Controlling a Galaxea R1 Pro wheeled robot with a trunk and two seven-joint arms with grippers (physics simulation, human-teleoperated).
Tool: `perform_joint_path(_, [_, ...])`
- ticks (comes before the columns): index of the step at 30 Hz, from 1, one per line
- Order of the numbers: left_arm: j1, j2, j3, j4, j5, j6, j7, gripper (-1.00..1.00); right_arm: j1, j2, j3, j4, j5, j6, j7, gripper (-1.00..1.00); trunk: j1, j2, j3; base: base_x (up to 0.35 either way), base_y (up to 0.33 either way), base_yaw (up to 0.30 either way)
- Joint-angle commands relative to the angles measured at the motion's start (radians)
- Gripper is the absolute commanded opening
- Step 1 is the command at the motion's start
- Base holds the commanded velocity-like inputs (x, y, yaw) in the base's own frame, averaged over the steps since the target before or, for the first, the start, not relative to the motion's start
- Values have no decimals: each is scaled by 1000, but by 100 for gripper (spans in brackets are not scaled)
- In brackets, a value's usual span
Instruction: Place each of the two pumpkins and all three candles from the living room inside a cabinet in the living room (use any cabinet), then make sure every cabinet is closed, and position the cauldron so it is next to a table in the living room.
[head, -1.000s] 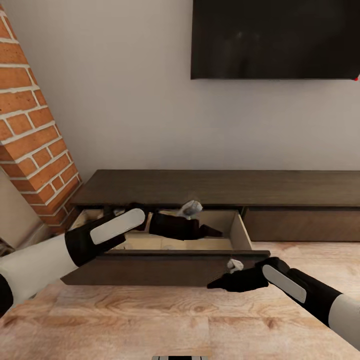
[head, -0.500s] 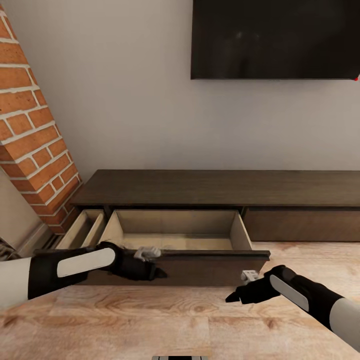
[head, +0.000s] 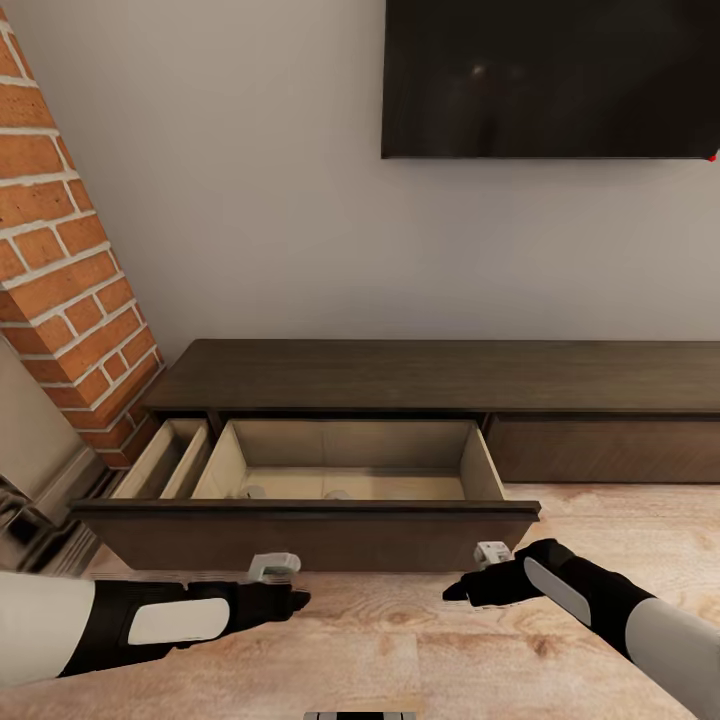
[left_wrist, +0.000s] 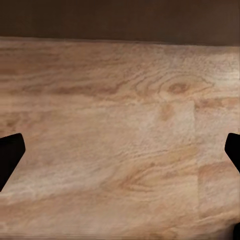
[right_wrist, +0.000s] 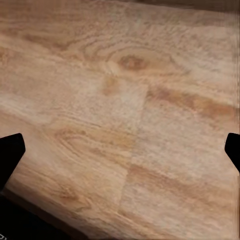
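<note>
Low dark-brown cabinet against the wall, wide drawer pulled fully out, two small pale rounded tops barely visible at its floor; narrower drawer beside it open too; left gripper, a second ago inside the drawer, now withdrawn over the wood floor, fingers spread; right gripper spread, just before the drawer front; no writing legible.
</note>
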Motion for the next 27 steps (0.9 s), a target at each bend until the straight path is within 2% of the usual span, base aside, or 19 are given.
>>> perform_joint_path(1, [6,-6,5,6,0,-6,0,100,-3,6,-6,6,6,-6,-6,100,0,0,0,0,0,0])
perform_joint_path(3, [6,-17,16,17,1,6,-4,100,-14,17,-17,-1,-7,-17,6,100,0,0,0,0,0,0])
perform_joint_path(7, [4,3,39,-6,-4,28,-8,100,-19,19,-40,-24,-32,6,28,100,0,0,0,0,0,0])
perform_joint_path(10, [5,-11,55,-22,-8,43,-5,100,-16,31,-57,-23,-50,-7,45,100,0,0,0,0,0,0])
perform_joint_path(12, [5,-22,67,-11,-16,34,-4,100,-13,41,-57,-21,-62,-18,34,100,0,0,0,0,0,0])
perform_joint_path(14, [6,-34,78,0,-20,23,-4,100,-7,53,-54,-14,-50,-29,22,100,0,0,0,0,0,0])
perform_joint_path(19, [8,-62,52,28,-18,-5,-3,100,14,81,-52,12,-22,-57,-6,100,0,0,0,0,0,0])
perform_joint_path(26, [48,-101,13,68,-21,-44,-4,100,21,120,-51,51,18,-96,-45,100,0,0,0,0,0,0])
perform_joint_path(27, [137,-496,-32,856,-21,-76,-5,100,22,319,-51,362,125,-642,-427,100,0,0,0,0,0,0])
